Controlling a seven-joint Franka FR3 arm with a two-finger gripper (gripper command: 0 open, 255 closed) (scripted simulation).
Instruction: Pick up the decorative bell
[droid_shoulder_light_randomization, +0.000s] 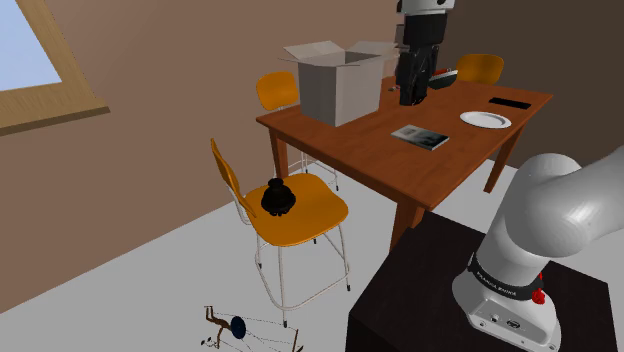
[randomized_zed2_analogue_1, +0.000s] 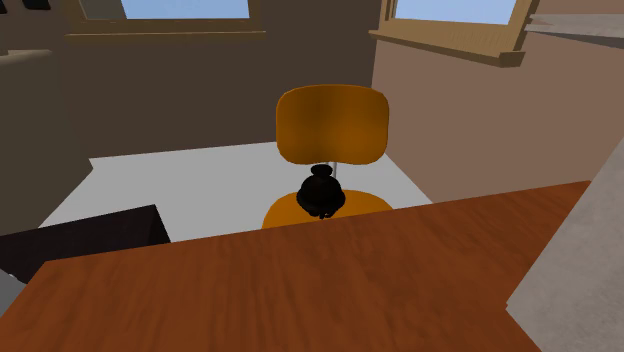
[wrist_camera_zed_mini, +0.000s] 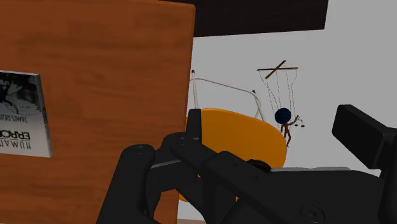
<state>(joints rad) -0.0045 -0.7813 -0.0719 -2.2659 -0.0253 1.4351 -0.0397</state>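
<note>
Nothing grasped yet: the gripper (droid_shoulder_light_randomization: 411, 95) hangs over the wooden table, fingers spread, well apart from the black bell (droid_shoulder_light_randomization: 277, 197) on the orange chair (droid_shoulder_light_randomization: 320, 212)

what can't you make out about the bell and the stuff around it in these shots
Base of the bell: second exterior view, the table edge hides it.
Surface of the bell: shoulder view, plain black, no detail readable.
Title of the book: wrist view, cut off by the picture edge.
The flat black item by the plate: shoulder view, too small to name.
</note>
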